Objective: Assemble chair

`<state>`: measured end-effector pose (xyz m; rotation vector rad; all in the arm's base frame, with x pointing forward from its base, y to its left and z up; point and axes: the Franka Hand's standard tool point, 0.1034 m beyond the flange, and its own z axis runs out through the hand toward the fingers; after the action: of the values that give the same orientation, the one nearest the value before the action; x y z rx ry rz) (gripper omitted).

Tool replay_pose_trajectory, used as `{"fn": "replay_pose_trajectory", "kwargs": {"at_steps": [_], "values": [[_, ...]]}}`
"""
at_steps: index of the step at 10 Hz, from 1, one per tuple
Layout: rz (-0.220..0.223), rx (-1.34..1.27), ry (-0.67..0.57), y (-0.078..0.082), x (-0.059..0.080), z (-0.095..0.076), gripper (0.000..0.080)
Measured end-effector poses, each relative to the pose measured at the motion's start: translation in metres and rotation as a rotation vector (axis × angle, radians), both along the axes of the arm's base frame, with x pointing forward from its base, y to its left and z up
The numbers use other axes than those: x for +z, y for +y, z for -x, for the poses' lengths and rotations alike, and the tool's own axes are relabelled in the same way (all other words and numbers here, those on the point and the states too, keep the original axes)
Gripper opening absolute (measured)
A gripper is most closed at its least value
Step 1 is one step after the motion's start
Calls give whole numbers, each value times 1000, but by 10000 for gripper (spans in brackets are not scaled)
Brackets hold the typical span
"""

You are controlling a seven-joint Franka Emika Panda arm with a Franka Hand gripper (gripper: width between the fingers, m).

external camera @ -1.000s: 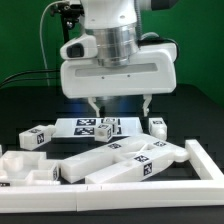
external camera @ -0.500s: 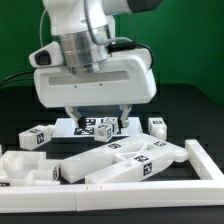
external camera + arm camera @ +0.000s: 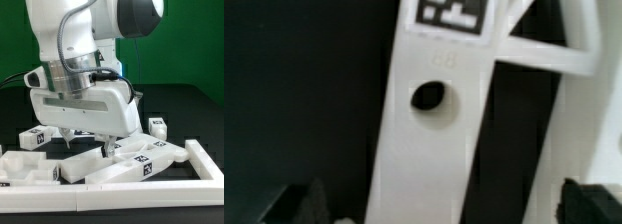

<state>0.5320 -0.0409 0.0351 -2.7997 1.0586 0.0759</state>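
The chair pieces (image 3: 128, 160) carry no readable writing, only small black-and-white square tags. They lie loose on the dark worktop (image 3: 195, 115), clustered just behind the long white border rail (image 3: 190, 172) at the front. All are white, blocky plastic. Flat panels and bars overlap in the middle of the cluster. A small tagged block (image 3: 35, 137) sits toward the exterior view's left, and a second tagged block (image 3: 157, 126) sits toward its right, apart from the panels.

In the wrist view a long flat bar (image 3: 423, 140) runs the length of the picture. It has one dark oval hole (image 3: 430, 95) in its face and a tag (image 3: 452, 12) at its far end, cut off by the frame edge so its pattern is incomplete. A second white strip (image 3: 530, 58) angles away beside it, and whether the two touch cannot be told.

The fingers (image 3: 295, 205) are spread wide with nothing between them. They straddle the bar from above, and their dark tips are blurred. In the exterior view the fingers (image 3: 103, 148) hang low over the central pieces, and contact cannot be made out. The bulky white arm (image 3: 80, 60) hides everything directly behind it.
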Motion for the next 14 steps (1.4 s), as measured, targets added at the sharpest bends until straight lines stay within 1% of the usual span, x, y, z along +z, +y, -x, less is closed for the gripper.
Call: {"fn": "replay_pose_trajectory", "kwargs": {"at_steps": [3,5,6,8,10,11,12,13,14], "values": [[0,-8,4,1,-1,1,648],[5,-117,46,13,-11,13,648],[17,-119,34,15,-15,13,648],[32,-110,33,16,-27,21,648],[32,-102,34,16,-28,23,648],[32,-102,34,16,-28,23,537],[32,-102,34,16,-28,23,389],[32,-101,34,17,-28,22,389],[32,-101,34,17,-28,22,281]]}}
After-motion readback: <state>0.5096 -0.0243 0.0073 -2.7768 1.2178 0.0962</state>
